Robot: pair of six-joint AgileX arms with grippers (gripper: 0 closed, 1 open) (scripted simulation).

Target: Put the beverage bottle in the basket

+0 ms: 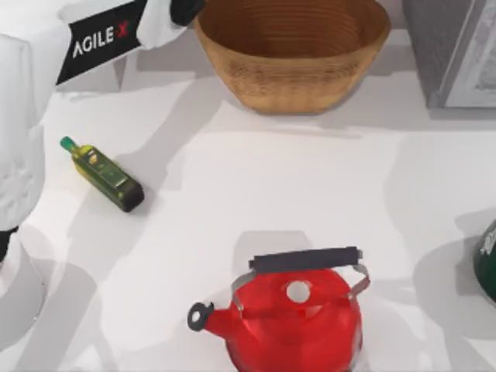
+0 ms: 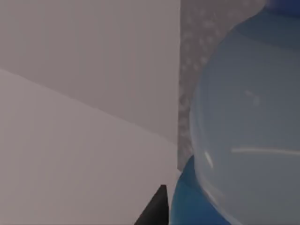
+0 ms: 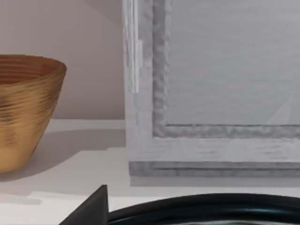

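Reaching arm: the left arm (image 1: 101,35) stretches over the far left of the table (image 1: 310,186), its end at the basket's left rim.
Left gripper: one dark fingertip (image 2: 154,211) shows beside the bottle; whether it grips, I cannot tell.
Beverage bottle (image 2: 243,122): close against the left wrist camera, clear body, blue below.
Basket (image 1: 293,54): far centre, upright.
Oil bottle (image 1: 103,173): lying at left.
Red kettle (image 1: 291,318): near centre.
Grey box (image 1: 453,50): far right.
Right gripper: one dark finger (image 3: 89,211) shows, state unclear.

You see the tan ribbed basket (image 1: 292,50) upright at the worktop's far edge; the clear, blue-bottomed bottle (image 2: 243,136) looms close before the left wrist camera.
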